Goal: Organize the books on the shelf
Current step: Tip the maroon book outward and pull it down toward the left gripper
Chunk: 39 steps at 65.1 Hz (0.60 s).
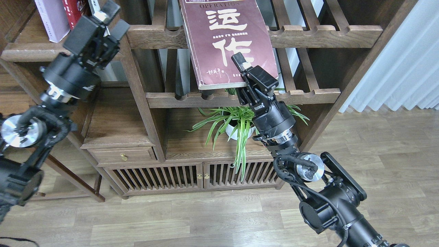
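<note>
The large maroon book (226, 37) with white Chinese characters hangs tilted in front of the slatted racks. My right gripper (244, 70) is shut on its lower right corner, with one finger (239, 61) lying on the cover. The pale lavender book (51, 19) and the red book (69, 12) stand upright on the dark-brown shelf (31, 51) at the upper left. My left gripper (109, 19) is raised at the shelf's right end, just right of the red book, with its fingers apart and nothing between them.
Thin white-spined books (92, 5) stand right of the red one, partly hidden by my left gripper. Slatted racks (325, 32) cross the middle. A potted green plant (240, 127) sits on the low cabinet (178, 147) below. A white curtain (404, 68) hangs at right.
</note>
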Tool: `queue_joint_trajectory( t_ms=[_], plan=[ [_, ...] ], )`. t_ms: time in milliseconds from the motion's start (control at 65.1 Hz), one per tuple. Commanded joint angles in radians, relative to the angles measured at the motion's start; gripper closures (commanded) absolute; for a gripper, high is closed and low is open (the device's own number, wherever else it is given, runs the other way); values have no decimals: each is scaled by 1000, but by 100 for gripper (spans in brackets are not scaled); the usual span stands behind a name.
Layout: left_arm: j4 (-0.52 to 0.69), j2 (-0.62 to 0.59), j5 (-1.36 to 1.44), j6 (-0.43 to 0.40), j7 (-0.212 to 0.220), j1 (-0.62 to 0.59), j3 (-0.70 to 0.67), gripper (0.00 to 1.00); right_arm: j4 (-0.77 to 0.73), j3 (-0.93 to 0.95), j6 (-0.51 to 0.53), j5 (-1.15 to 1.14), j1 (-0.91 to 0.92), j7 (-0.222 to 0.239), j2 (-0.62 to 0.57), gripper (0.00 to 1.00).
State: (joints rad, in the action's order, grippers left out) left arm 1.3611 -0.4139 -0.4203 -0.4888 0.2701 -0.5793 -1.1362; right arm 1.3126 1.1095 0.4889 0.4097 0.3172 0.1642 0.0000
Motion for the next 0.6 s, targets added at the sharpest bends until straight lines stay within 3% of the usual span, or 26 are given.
queue_joint_trajectory(
  t_ms=[0, 583],
  plan=[
    [0, -13, -15, 0, 18, -2, 33, 1, 7, -26, 0, 0, 9, 0, 0, 96],
    [1, -2, -29, 0, 20, -14, 131, 2, 7, -145, 0, -17, 39, 0, 0, 96]
  ],
)
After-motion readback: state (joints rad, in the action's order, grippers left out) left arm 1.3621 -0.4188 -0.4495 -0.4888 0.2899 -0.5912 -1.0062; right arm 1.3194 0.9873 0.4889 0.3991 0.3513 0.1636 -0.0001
